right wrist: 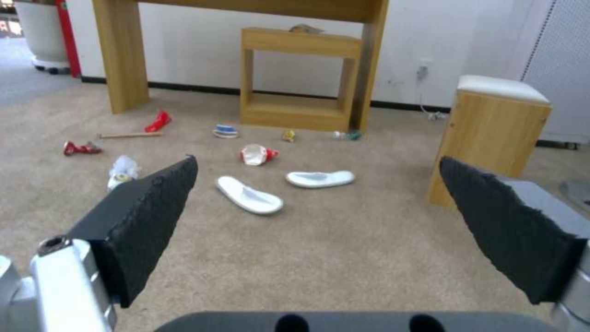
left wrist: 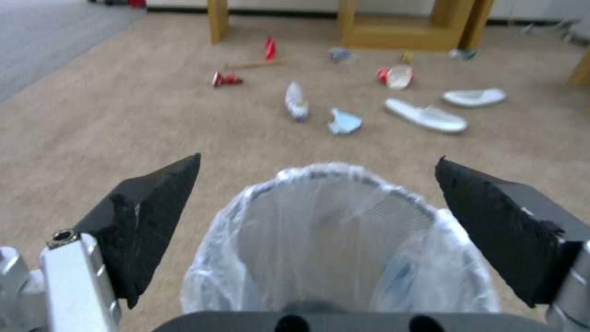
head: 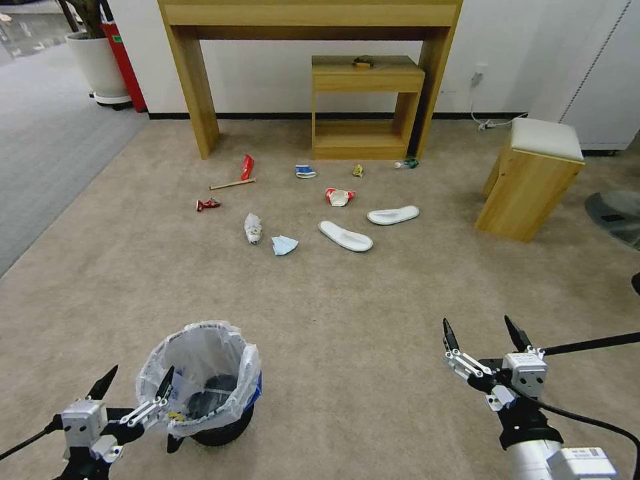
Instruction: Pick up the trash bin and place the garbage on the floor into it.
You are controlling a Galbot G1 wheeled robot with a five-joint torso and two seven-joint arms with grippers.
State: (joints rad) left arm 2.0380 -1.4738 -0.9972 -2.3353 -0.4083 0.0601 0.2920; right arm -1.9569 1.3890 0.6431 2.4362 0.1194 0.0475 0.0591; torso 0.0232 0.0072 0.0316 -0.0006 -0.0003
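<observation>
- Hovering low over the carpet, spread wide: left claw [head: 135, 385], with one fingertip [head: 165, 382] reaching over the near rim of the trash bin [head: 212, 383] and the other out to the side, gripping nothing.
- Sitting just ahead of the left claw [left wrist: 318, 184] in the left wrist view: the same trash bin [left wrist: 338, 240], its crinkled clear liner bulging between the two black fingers without visibly touching either.
- Standing upright on the carpet: the bin, black at the base, blue patch showing at the rim on the side away from the left claw.
- Hanging above bare carpet, well apart from the bin: right claw [head: 482, 333], fingers parted and carrying nothing; likewise gaping in its own wrist view [right wrist: 318, 182].
- Lying scattered far ahead of both claws: the garbage, namely a red wrapper [head: 247, 167], wooden stick [head: 232, 183], crushed can [head: 208, 204], blue mask [head: 284, 245], blue-white carton [head: 305, 171], red-white cup [head: 339, 196], yellow wrapper [head: 358, 170], green bottle [head: 407, 163] and two white slippers [head: 345, 236].
- Resting between can and mask: a clear bag [head: 253, 228] with a yellow-black item inside.
- Rising beyond the litter: a tall wooden desk [head: 193, 87], a low shelf unit [head: 365, 107] beneath it, and a cushioned wooden stool [head: 530, 179] further right of the right claw.
</observation>
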